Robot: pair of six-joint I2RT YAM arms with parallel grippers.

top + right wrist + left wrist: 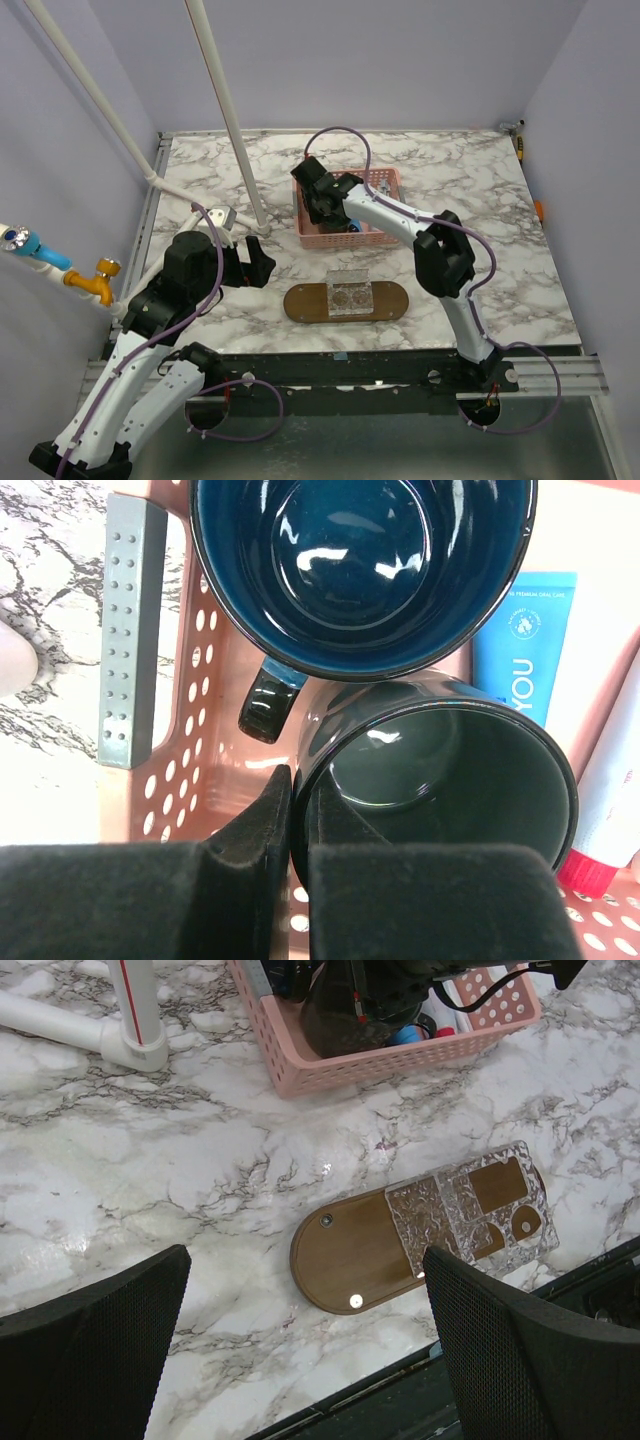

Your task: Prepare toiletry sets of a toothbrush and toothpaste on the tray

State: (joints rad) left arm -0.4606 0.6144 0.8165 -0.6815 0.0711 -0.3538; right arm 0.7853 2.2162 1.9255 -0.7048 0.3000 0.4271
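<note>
Close to the near edge of the marble table (480, 200), the brown oval tray (300, 303) is seen lying flat, with a clear textured plate (351, 296) laid on it. Just left of the tray and a little farther back, the left gripper (258, 262) is held above the tabletop. Its fingers (100, 1350) are spread wide and nothing is gripped between them; in the wrist view the tray is framed in the gap.

Farther back, the pink basket (385, 180) is set on the table, apart from the tray. The right gripper (322, 205) is seen inside it. Its fingers (250, 830) are pinched narrowly on the rim of the nearer cup (440, 770), with the cup wall caught between them. A farther cup (360, 570), dark blue and glossy, is stood just beyond, touching the first, its handle turned toward the basket's left wall.

A blue toothpaste tube (525, 640) is found on the basket floor to the right of both cups, partly covered by them. A white tube (610, 800) with a red cap is laid beside it. Whether a toothbrush lies in the basket cannot be told.
</note>
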